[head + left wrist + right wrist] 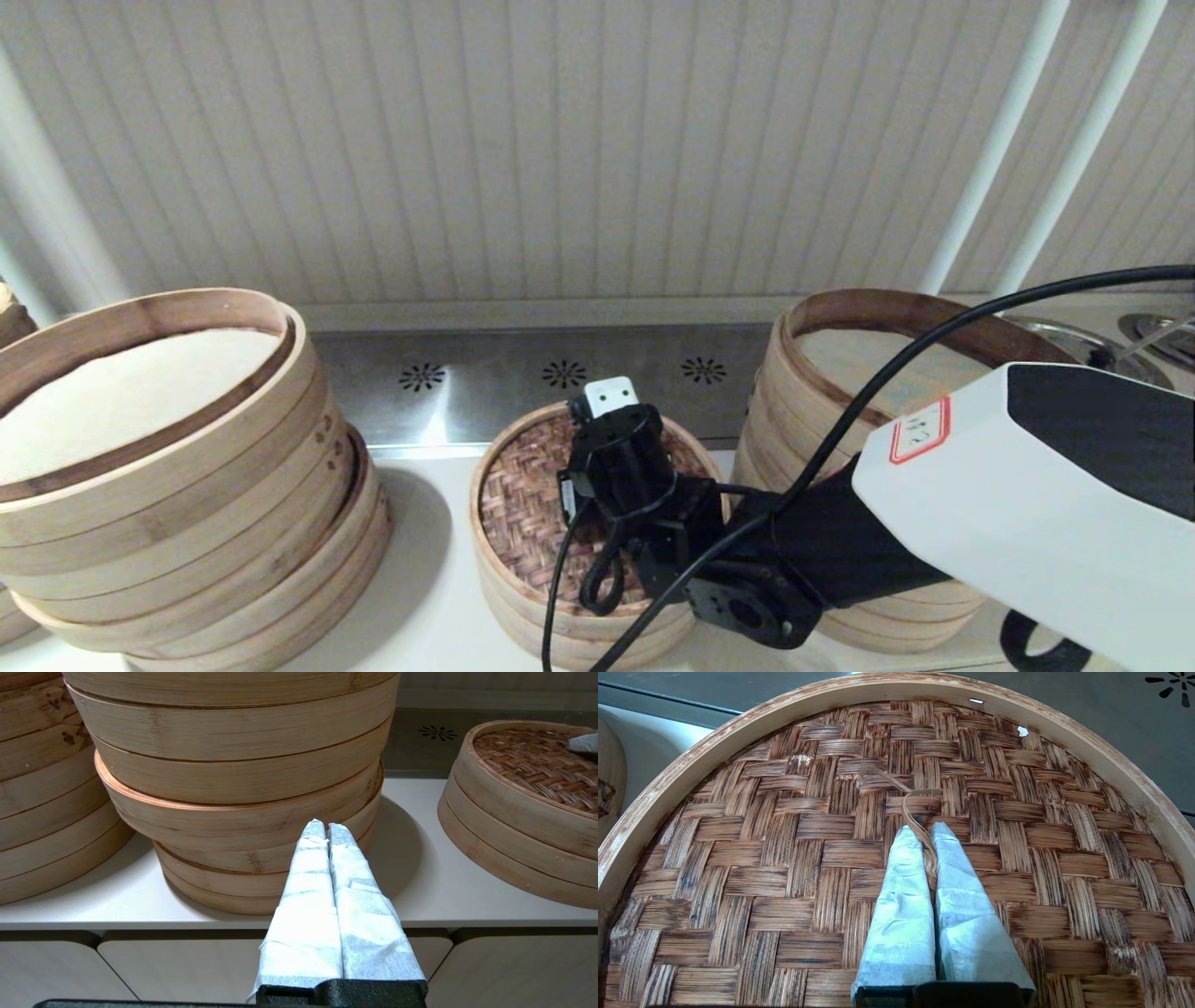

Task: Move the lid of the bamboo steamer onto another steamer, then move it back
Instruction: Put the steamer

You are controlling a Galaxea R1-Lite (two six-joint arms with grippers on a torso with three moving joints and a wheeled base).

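Right gripper [924, 833]: I have it down on the middle of the bamboo steamer lid [523, 509], wrapped fingers [901, 896] pressed together with the twine loop [920, 812] pinched between them.
Lid position: sits flat on the short steamer [560, 625] at counter centre, between the two stacks. Woven top faces up, pale rim band all round. I can't see that basket's liner, since the lid covers it.
Twine loop: one end runs out of the weave just beyond the fingertips, the strand passes back into the gap between the pads.
Left gripper [327, 828]: parked off the near edge of the counter [420, 877], fingers [303, 905] closed flat against each other, nothing in them. Tips point at the low tiers of the leaning stack [177, 485].
Leaning stack: left side, tiers offset, cream liner visible in the top basket. Another stack [42, 788] stands further left, only its side shows.
Tall stack [840, 373]: right side, partly behind my right arm [1008, 495]. Pale liner in the top tier.
Labels: small white sticker with a red border [920, 429] on the arm's white cover. Handwriting on it, not legible to me.
Back panel: steel strip [485, 378] along the far edge with three flower-shaped punched vents.
Cable: black lead [934, 341] arcs over the tall stack to the wrist.
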